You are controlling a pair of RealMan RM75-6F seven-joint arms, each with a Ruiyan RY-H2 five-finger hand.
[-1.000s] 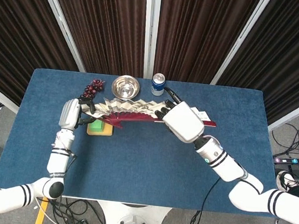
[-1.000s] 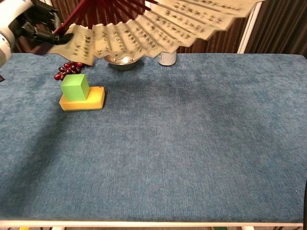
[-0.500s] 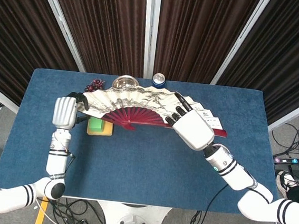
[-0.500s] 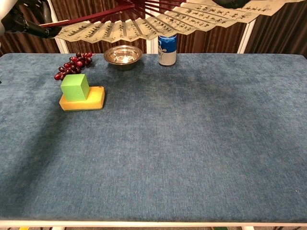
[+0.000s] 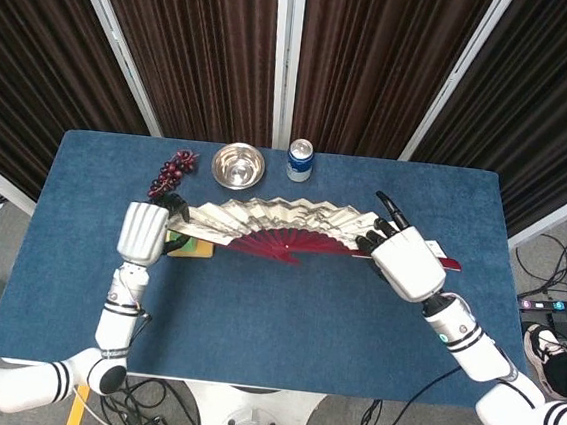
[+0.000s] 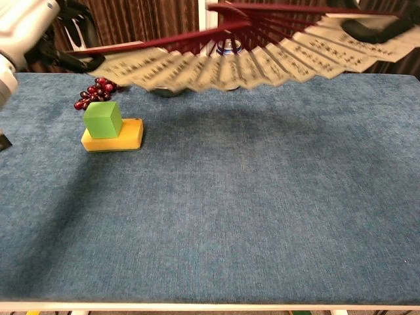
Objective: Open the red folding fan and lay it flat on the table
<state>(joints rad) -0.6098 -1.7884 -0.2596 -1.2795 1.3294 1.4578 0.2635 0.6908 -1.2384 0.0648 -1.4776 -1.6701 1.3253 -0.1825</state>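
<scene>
The red folding fan point(image 5: 287, 227) is spread wide open, with dark red ribs and a cream paper leaf with writing. It hangs in the air above the blue table point(image 5: 284, 313), tilted nearly level. My left hand point(image 5: 143, 232) grips its left end rib and my right hand point(image 5: 406, 263) grips its right end. In the chest view the fan point(image 6: 249, 59) stretches across the top of the frame, blurred. My left hand point(image 6: 29, 29) shows at the top left and my right hand's fingers point(image 6: 377, 27) at the top right.
A green cube point(image 6: 102, 119) sits on a yellow sponge point(image 6: 113, 138) at the left, under the fan's left end. Dark red grapes point(image 5: 175, 169), a metal bowl point(image 5: 238, 165) and a blue can point(image 5: 300, 160) stand along the far side.
Both hands have carried the open fan toward the near side and lower. The fan has tipped flatter, and now hides the bowl and most of the can in the chest view.
</scene>
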